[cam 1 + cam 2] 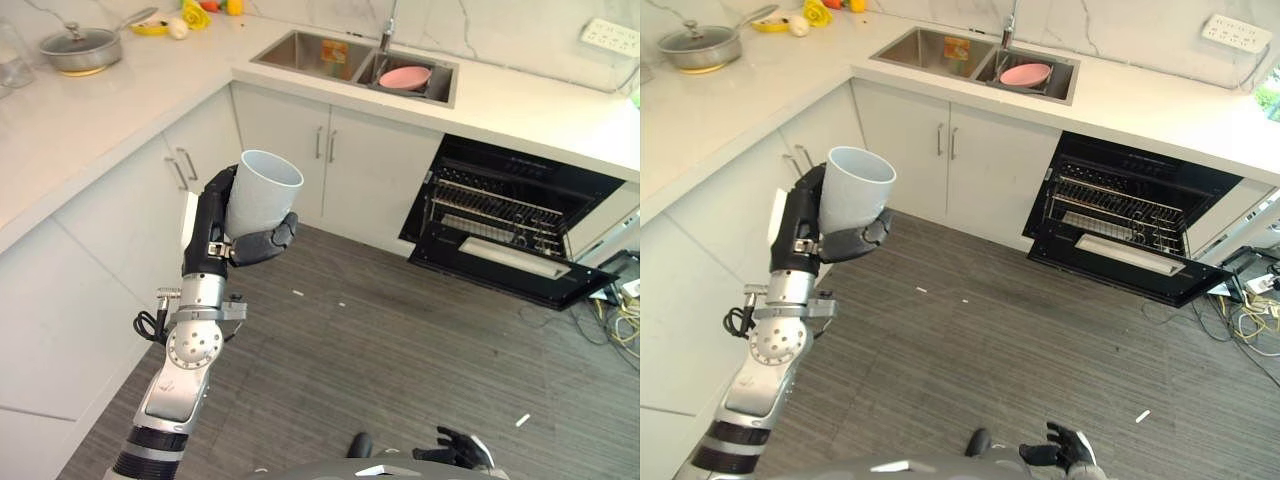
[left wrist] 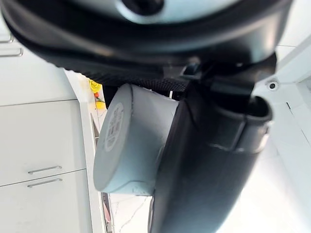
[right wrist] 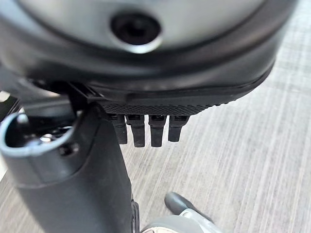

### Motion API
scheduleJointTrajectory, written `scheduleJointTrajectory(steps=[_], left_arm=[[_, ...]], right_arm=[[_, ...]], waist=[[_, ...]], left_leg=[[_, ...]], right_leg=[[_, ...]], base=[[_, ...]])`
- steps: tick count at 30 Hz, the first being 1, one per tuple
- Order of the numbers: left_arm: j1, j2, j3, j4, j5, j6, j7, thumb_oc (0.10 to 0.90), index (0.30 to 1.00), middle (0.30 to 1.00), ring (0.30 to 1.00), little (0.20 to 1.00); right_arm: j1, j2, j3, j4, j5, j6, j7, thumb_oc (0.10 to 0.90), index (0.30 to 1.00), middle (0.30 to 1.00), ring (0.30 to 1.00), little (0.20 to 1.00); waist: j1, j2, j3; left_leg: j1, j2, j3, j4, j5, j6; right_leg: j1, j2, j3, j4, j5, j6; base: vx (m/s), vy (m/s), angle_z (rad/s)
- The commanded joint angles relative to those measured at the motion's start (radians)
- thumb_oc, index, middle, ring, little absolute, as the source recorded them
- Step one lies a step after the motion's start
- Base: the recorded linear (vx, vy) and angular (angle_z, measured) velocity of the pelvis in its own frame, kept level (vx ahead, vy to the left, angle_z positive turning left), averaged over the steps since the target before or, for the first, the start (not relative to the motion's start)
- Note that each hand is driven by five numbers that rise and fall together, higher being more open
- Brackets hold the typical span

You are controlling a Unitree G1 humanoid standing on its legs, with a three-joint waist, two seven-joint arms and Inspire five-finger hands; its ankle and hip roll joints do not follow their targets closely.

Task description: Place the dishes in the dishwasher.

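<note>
My left hand (image 1: 212,232) is raised in front of the white cabinets and shut on a pale grey cup (image 1: 262,195), held upright with its mouth up. In the left wrist view the cup's base (image 2: 114,141) shows past the thumb. A pink plate (image 1: 405,77) lies in the right basin of the sink (image 1: 310,50). To the right, under the counter, the dishwasher (image 1: 520,215) stands open with its drawer pulled out and a wire rack (image 1: 490,205) inside. My right hand (image 1: 458,447) hangs low near the floor, fingers relaxed.
A lidded pan (image 1: 80,48) and yellow items (image 1: 190,15) sit on the back left of the counter. A socket strip (image 1: 610,35) lies at the far right. Loose cables (image 1: 620,320) lie on the floor beside the dishwasher. Wood-look floor (image 1: 400,360) stretches between me and the cabinets.
</note>
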Motion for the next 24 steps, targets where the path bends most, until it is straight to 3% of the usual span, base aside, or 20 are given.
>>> scheduleJointTrajectory(steps=[1,3,4,5,8,12,13,16,17,19,20,21,22,23,24], left_arm=[[-0.16,-0.003,-0.006,-0.127,-0.001,-0.119,0.005,0.4,0.3,0.3,0.3,0.3],[-0.161,-0.008,-0.005,-0.124,-0.003,-0.117,0.006,0.4,0.3,0.3,0.3,0.3],[-0.157,-0.01,0.002,-0.123,0.001,-0.12,0.01,0.4,0.3,0.3,0.3,0.3],[-0.15,-0.011,0.001,-0.12,-0.001,-0.123,0.007,0.4,0.3,0.3,0.3,0.3],[-0.146,-0.01,0.002,-0.119,0.002,-0.123,0.012,0.4,0.3,0.3,0.3,0.3],[-0.151,0.001,-0.002,-0.123,-0.004,-0.122,0.0,0.4,0.3,0.3,0.3,0.3],[-0.158,0.025,-0.009,-0.127,0.016,-0.117,-0.008,0.4,0.3,0.3,0.3,0.3],[-0.176,0.047,-0.016,-0.118,0.026,-0.114,0.004,0.4,0.3,0.3,0.3,0.3],[-0.187,0.061,-0.012,-0.119,0.034,-0.11,0.024,0.4,0.3,0.3,0.3,0.3],[-0.194,0.061,-0.009,-0.118,0.036,-0.112,0.031,0.4,0.3,0.3,0.3,0.3],[-0.194,0.064,0.01,-0.119,0.051,-0.106,0.052,0.4,0.3,0.3,0.3,0.3],[-0.194,0.064,0.01,-0.119,0.051,-0.106,0.052,0.4,0.3,0.3,0.3,0.3],[-0.183,0.058,0.04,-0.128,0.085,-0.104,0.074,0.4,0.3,0.3,0.3,0.3],[-0.179,0.057,0.057,-0.133,0.099,-0.106,0.086,0.4,0.3,0.3,0.3,0.3],[-0.167,0.046,0.092,-0.139,0.12,-0.109,0.117,0.4,0.3,0.3,0.3,0.3]], right_arm=[[-0.053,-0.075,0.044,-0.027,0.057,-0.036,-0.026,0.8,0.9,0.9,0.9,0.9],[-0.053,-0.077,0.041,-0.033,0.057,-0.036,-0.027,0.8,0.9,0.9,0.9,0.9],[-0.059,-0.086,0.039,-0.038,0.048,-0.039,-0.029,0.8,0.9,0.9,0.9,0.9],[-0.062,-0.088,0.048,-0.04,0.033,-0.039,-0.035,0.8,0.9,0.9,0.9,0.9],[-0.068,-0.092,0.044,-0.039,0.027,-0.038,-0.041,0.8,0.9,0.9,0.9,0.9],[-0.058,-0.082,0.001,-0.08,0.067,-0.055,-0.044,0.8,0.9,0.9,0.9,0.9],[-0.047,-0.08,-0.018,-0.143,0.075,-0.065,-0.053,0.8,0.9,0.9,0.9,0.9],[-0.048,-0.084,-0.024,-0.202,0.037,-0.072,-0.092,0.8,0.9,0.9,0.9,0.9],[-0.057,-0.09,-0.04,-0.281,0.01,-0.083,-0.138,0.8,0.9,0.9,0.9,0.9],[-0.058,-0.093,-0.054,-0.307,0.008,-0.085,-0.15,0.8,0.9,0.9,0.9,0.9],[-0.047,-0.116,-0.077,-0.45,-0.032,-0.097,-0.169,0.8,0.9,0.9,0.9,0.9],[-0.047,-0.116,-0.077,-0.45,-0.032,-0.097,-0.169,0.8,0.9,0.9,0.9,0.9],[-0.016,-0.14,-0.121,-0.592,-0.077,-0.104,-0.186,0.8,0.9,0.9,0.9,0.9],[-0.013,-0.154,-0.146,-0.664,-0.1,-0.116,-0.204,0.8,0.9,0.9,0.9,0.9],[0.0,-0.181,-0.188,-0.808,-0.154,-0.132,-0.232,0.8,0.9,0.9,0.9,0.9]], waist=[[0.001,0.036,0.043],[0.002,0.045,0.04],[0.02,0.063,0.027],[0.047,0.076,0.014],[0.056,0.091,0.007],[0.03,0.088,-0.011],[0.013,0.077,-0.018],[0.009,0.072,-0.015],[-0.003,0.073,-0.002],[0.0,0.083,0.001],[-0.014,0.105,0.017],[-0.014,0.105,0.017],[-0.026,0.109,0.022],[-0.036,0.112,0.022],[-0.047,0.109,0.019]], left_leg=[[-0.036,0.01,-0.081,-0.116,0.15,-0.001],[-0.035,0.012,-0.084,-0.187,0.131,0.012],[-0.042,0.015,-0.145,-0.382,0.094,0.031],[-0.03,0.01,-0.239,-0.512,0.109,0.037],[-0.051,0.023,-0.299,-0.565,0.148,0.02],[0.003,-0.005,-0.233,-0.594,0.127,0.041],[0.044,-0.047,-0.191,-0.614,0.1,0.08],[0.066,-0.073,-0.145,-0.62,0.079,0.114],[0.096,-0.094,-0.121,-0.625,0.055,0.142],[0.103,-0.098,-0.107,-0.625,0.048,0.155],[0.135,-0.104,-0.093,-0.625,0.027,0.174],[0.135,-0.104,-0.093,-0.625,0.027,0.174],[0.167,-0.124,-0.063,-0.625,-0.005,0.184],[0.177,-0.129,-0.052,-0.625,-0.016,0.186],[0.186,-0.145,-0.03,-0.625,-0.027,0.182]], right_leg=[[0.258,-0.016,0.048,-0.332,0.115,0.177],[0.26,-0.017,0.055,-0.335,0.114,0.192],[0.26,-0.028,0.088,-0.335,0.11,0.234],[0.258,-0.036,0.13,-0.335,0.098,0.252],[0.266,-0.042,0.167,-0.335,0.085,0.269],[0.292,-0.075,0.187,-0.313,0.095,0.283],[0.258,-0.11,0.207,-0.23,0.108,0.3],[0.176,-0.141,0.254,-0.093,0.126,0.322],[0.107,-0.161,0.273,0.038,0.178,0.357],[0.071,-0.162,0.275,0.102,0.211,0.367],[0.019,-0.174,0.228,0.216,0.25,0.369],[0.019,-0.174,0.228,0.216,0.25,0.369],[-0.016,-0.2,0.152,0.26,0.261,0.369],[-0.03,-0.2,0.124,0.249,0.257,0.369],[-0.045,-0.179,0.058,0.151,0.231,0.356]], base=[[0.17,0.1,-0.35],[0.24,0.203,-0.64],[0.41,0.383,-0.82],[0.41,0.383,-0.82],[0.28,0.212,-1.34],[0.27,0.253,-1.02],[0.27,0.368,-0.64],[0.13,0.251,-0.26],[0.13,0.282,-0.39],[0.09,0.272,-0.62],[0.08,0.276,-0.79],[0.16,0.324,-0.47],[0.13,0.182,-0.22],[0.24,0.221,-0.28],[0.14,0.082,-0.18]])
